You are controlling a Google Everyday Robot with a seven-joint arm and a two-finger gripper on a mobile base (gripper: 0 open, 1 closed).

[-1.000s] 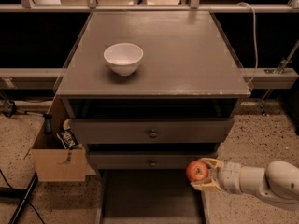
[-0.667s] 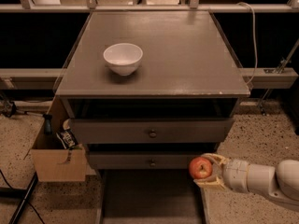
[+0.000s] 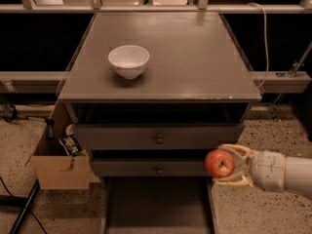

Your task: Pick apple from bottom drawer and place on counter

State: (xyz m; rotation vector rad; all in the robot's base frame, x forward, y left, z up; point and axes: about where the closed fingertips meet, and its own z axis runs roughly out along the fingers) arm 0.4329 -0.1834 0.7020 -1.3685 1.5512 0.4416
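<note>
Apple: we see the apple (image 3: 219, 163), round and glossy red, at lower right of the frame.
Gripper: the gripper (image 3: 220, 164) has its pale curved fingers (image 3: 237, 150) clenched around the apple.
Bottom drawer: the bottom drawer (image 3: 156, 208) is a flat open tray, bottom centre.
Bench: the bench (image 3: 195, 57) is smooth and square, carrying a white bowl (image 3: 128, 60).

Dim, warm-brown light falls from above. The counter (image 3: 195, 57) carries a soft pale sheen toward its far side, and the white bowl (image 3: 128, 60) casts a small shadow at its base. Beneath the counter's lip lies deep shadow. Low on the right, the gripper (image 3: 217, 165) clasps the apple (image 3: 219, 163) — the brightest colour here — above the murky bottom drawer (image 3: 156, 208).
</note>
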